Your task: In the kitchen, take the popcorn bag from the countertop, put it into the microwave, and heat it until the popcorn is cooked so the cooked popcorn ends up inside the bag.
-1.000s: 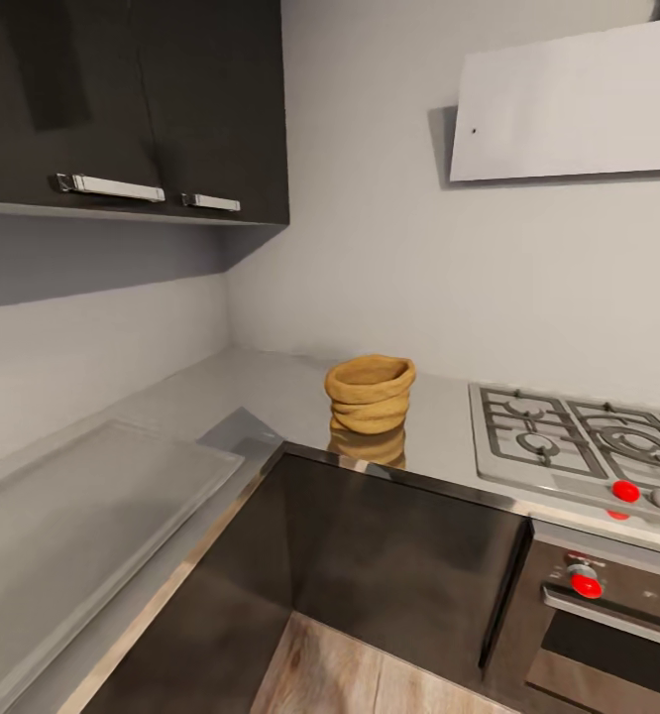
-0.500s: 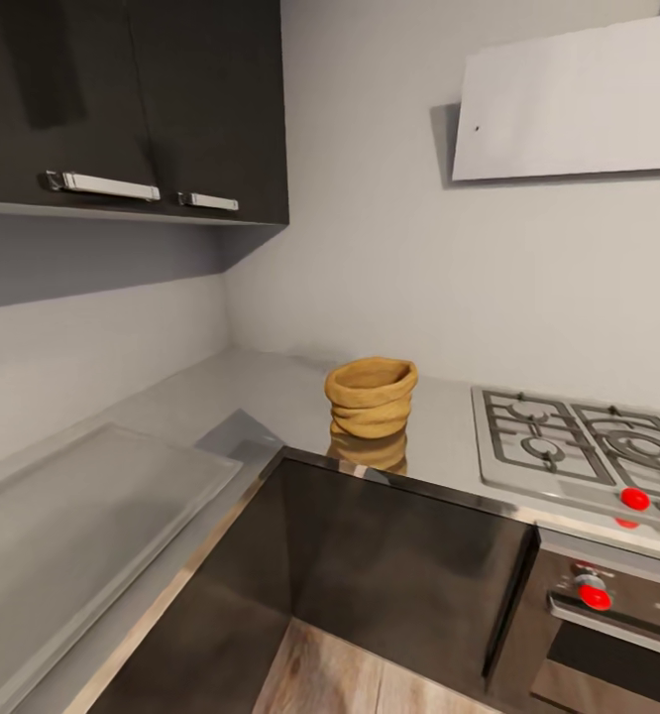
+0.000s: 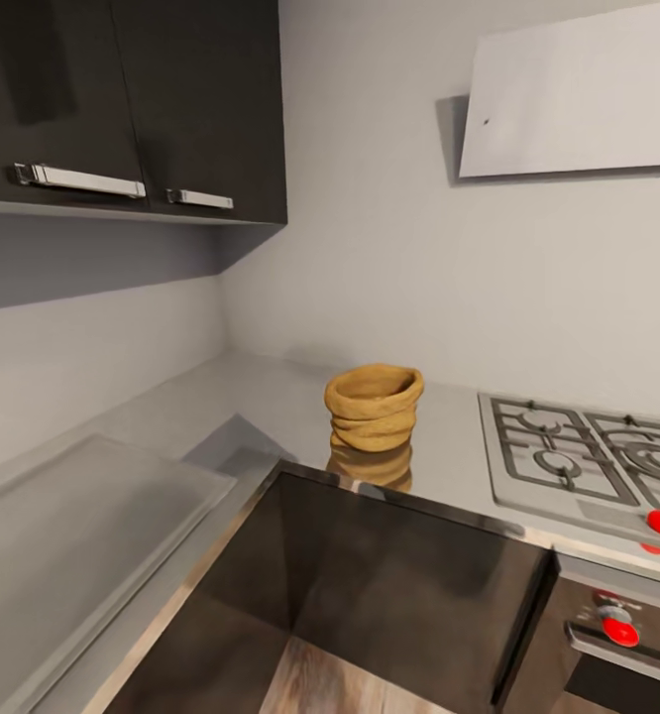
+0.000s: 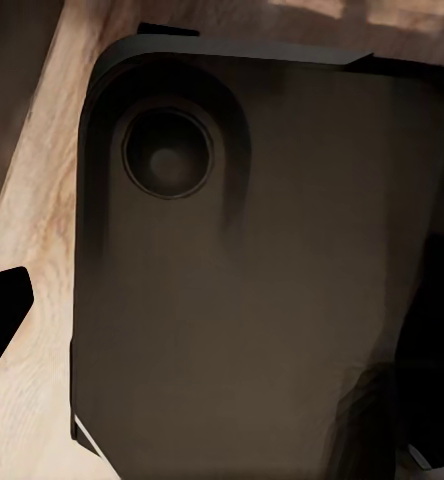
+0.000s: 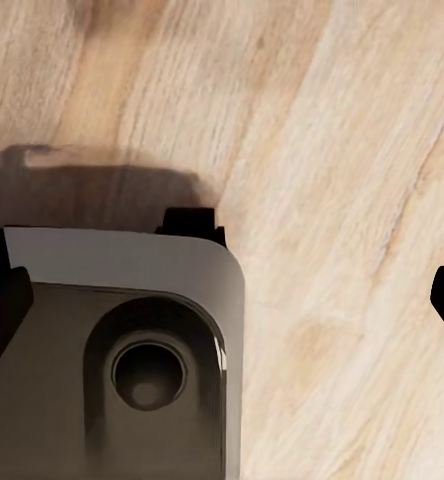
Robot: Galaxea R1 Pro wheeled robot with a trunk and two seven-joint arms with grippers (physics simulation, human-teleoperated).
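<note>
The popcorn bag (image 3: 373, 408) stands upright on the countertop (image 3: 271, 402), at 9 o'clock from the stove (image 3: 588, 466). The robot should approach squarely before reaching. Both grippers are open.

popcorn bag (image 3: 373, 407): coarse tan burlap-like cloth, matt, wrinkled in rolled folds.
bench (image 3: 271, 405): smooth grey metal, glossy enough to mirror the bag.
base cabinet fronts (image 3: 389, 575): dark, smooth, semi-gloss.
wall cabinets (image 3: 132, 99): dark glossy doors, polished metal handles.
hob (image 3: 578, 466): brushed steel, matt grey grates, shiny red knobs.
floor (image 5: 332, 120): pale wood grain, matt.
robot base (image 4: 252, 280): dark, smooth, dull sheen.
</note>
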